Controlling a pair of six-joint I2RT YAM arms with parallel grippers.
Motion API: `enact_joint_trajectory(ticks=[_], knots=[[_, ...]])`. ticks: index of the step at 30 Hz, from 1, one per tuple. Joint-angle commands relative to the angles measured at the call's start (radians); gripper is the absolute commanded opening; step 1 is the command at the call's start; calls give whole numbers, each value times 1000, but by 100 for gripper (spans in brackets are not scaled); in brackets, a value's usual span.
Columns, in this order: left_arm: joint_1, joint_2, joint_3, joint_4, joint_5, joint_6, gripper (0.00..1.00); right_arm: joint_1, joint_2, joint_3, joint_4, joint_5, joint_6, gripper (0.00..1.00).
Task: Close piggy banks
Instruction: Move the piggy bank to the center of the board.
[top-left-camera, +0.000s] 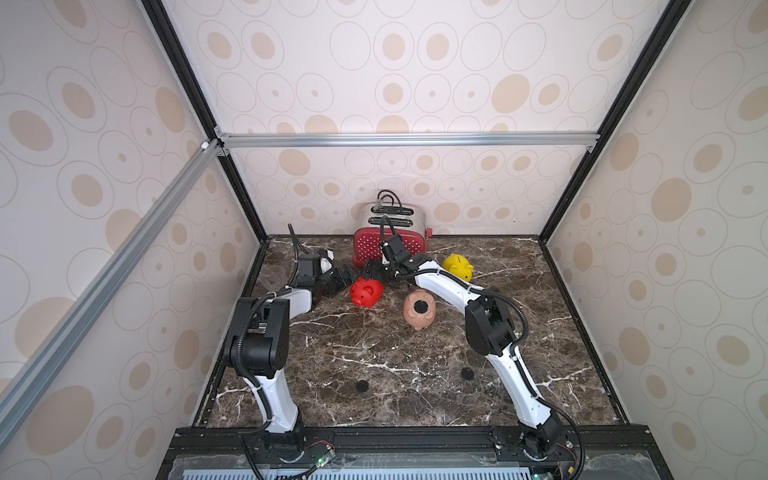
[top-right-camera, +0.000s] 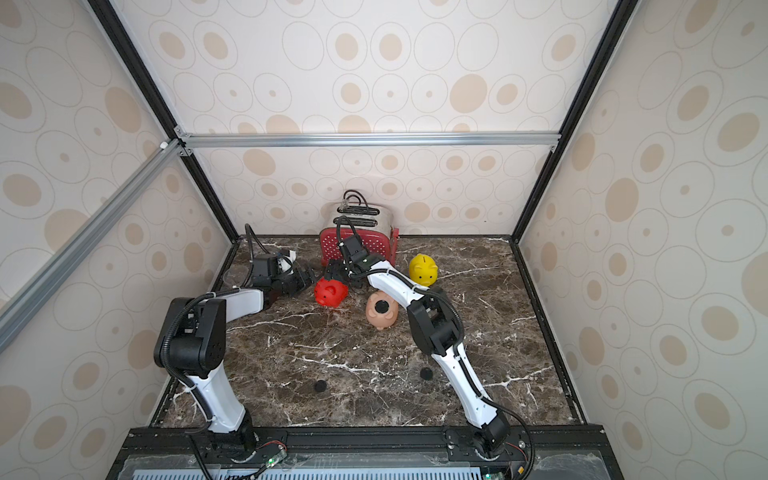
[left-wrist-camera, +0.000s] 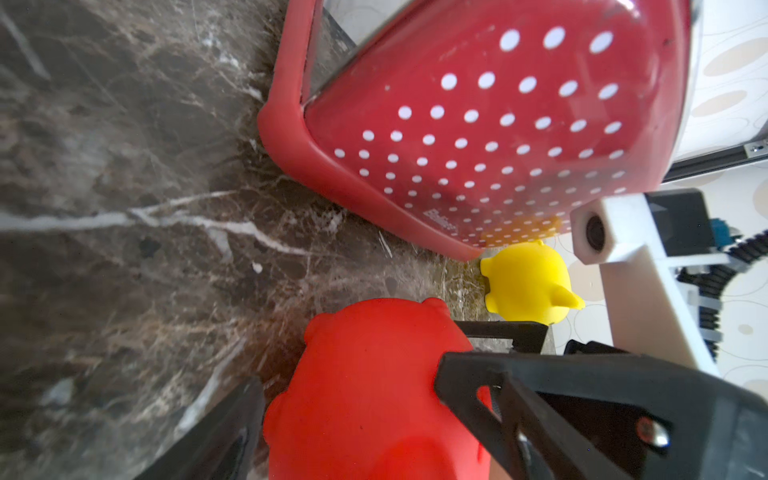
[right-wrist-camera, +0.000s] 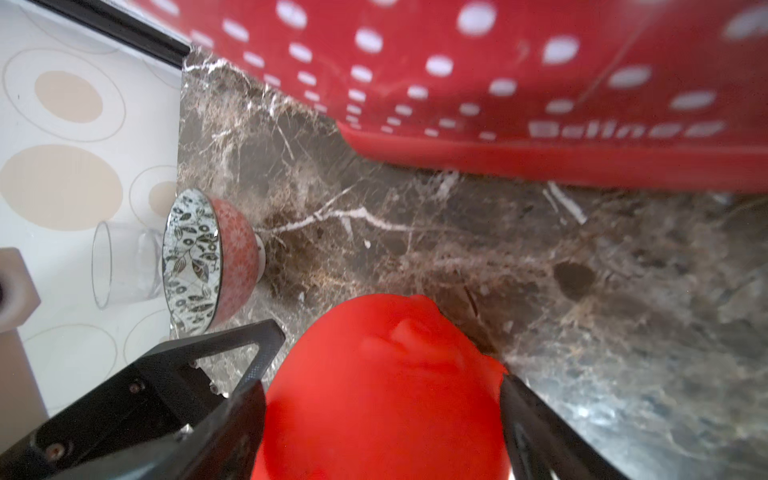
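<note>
red pig: the red pig (top-left-camera: 366, 292) is held up off the table (top-left-camera: 374, 353), with a gripper on either side of it, in the middle of both top views, just in front of the toaster (top-left-camera: 365, 247)
left gripper: the left gripper (top-left-camera: 345, 280) reaches in from the left, with a jaw on each side of the red pig; it is not clear if it squeezes or is only near
right gripper: the right gripper (top-left-camera: 376, 274) comes from the right, also wide around the pig, holding it
why: they probably want to tip the pig so its belly hole faces up
peach pig: the peach pig (top-left-camera: 419, 316) lies on its back to the lower right, with a black cap in its belly; it looks closed
yellow pig: the yellow pig (top-left-camera: 458, 266) stands at the right, belly hidden
loose plugs: the loose plugs (top-left-camera: 362, 386) wait low in the frame, well apart from the pigs
</note>
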Motion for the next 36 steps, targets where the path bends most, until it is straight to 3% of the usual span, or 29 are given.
enact_joint_trajectory(ticks=[1, 19, 36], knots=[[-10, -41, -30, -4, 31, 3, 89, 28, -40, -46, -8, -30, 16, 88], [-22, -300, -340, 41, -3, -64, 89, 72, -170, -247, 45, -109, 53, 87], [-97, -764, -646, -149, -101, -115, 90, 139, -334, -490, 111, -132, 75, 87]])
